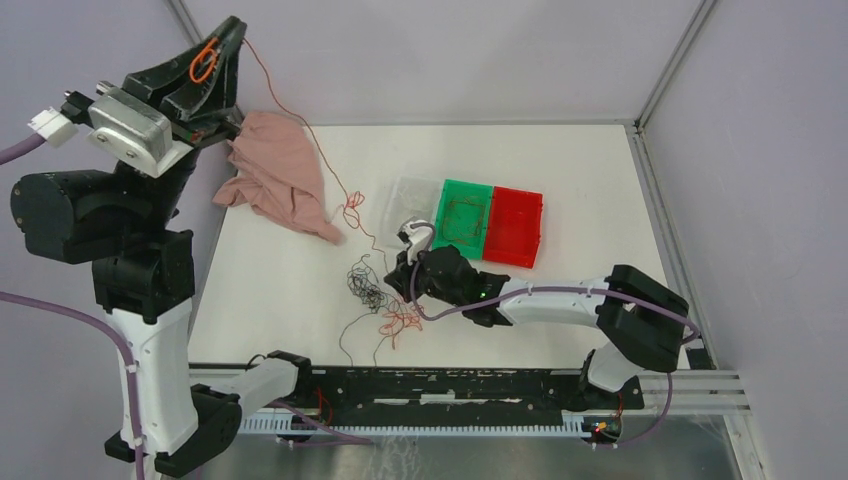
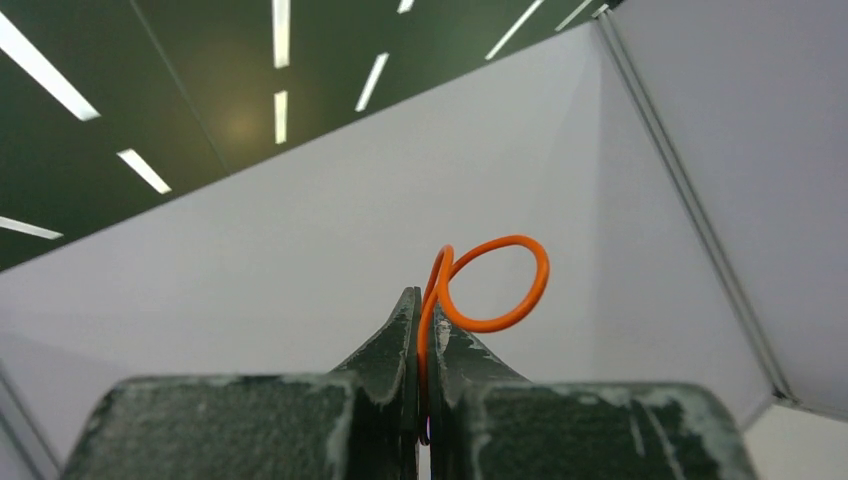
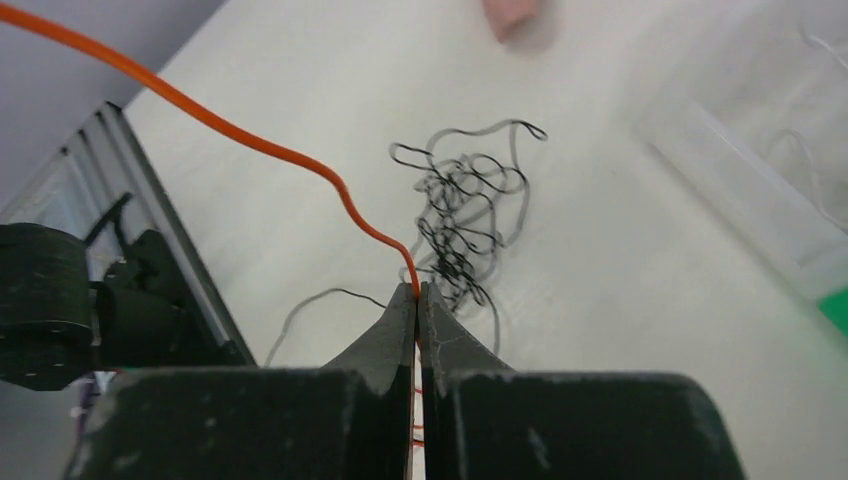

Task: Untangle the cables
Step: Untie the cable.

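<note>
My left gripper [image 1: 208, 62] is raised high at the back left, shut on the orange wire [image 1: 300, 130], whose end loops above its tips [image 2: 492, 285]. The orange wire runs down across the table to my right gripper [image 1: 393, 272], which is shut on it just above the table [image 3: 417, 292]. A curly black wire wad [image 1: 366, 285] lies loose on the table just ahead of the right gripper [image 3: 462, 210]. More orange coils [image 1: 398, 322] lie near the front. A whitish wire lies in the clear bin [image 1: 410, 198].
A pink cloth [image 1: 280, 175] lies at the back left. A clear bin, a green bin [image 1: 462, 212] holding thin wire, and a red bin [image 1: 515, 225] stand side by side right of centre. A black rail [image 1: 450, 385] runs along the near edge.
</note>
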Tool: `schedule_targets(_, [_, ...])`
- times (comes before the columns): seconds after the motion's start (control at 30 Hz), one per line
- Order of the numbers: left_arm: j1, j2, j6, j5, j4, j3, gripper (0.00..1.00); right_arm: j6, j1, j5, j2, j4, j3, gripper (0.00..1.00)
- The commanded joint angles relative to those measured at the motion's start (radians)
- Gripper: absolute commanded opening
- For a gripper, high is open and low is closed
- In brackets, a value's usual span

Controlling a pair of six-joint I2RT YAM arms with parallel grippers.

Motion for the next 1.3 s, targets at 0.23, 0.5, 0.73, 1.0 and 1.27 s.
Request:
schedule_targets(0.23, [-0.001, 0.100, 0.213, -0.200, 0.138, 0.192, 0.03, 0.006, -0.080, 0.146, -0.102, 0.043, -0.202, 0.00])
schedule_targets(0.5, [-0.001, 0.108, 0.140, -0.142, 0.124, 0.170, 0.03, 0.009, -0.088, 0.127, -0.134, 0.055, -0.265, 0.00])
schedule_targets(0.73, [-0.002, 0.104, 0.044, -0.074, 0.106, 0.112, 0.03, -0.029, -0.089, 0.100, -0.246, -0.019, -0.244, 0.04])
schedule_targets(1.0, [-0.002, 0.105, -0.137, -0.061, 0.057, -0.005, 0.03, -0.012, -0.100, 0.083, -0.395, -0.121, -0.222, 0.07])
schedule_targets(1.27, [-0.039, 0.093, -0.286, -0.027, 0.035, -0.262, 0.03, 0.037, -0.103, 0.075, -0.541, -0.198, -0.241, 0.59])
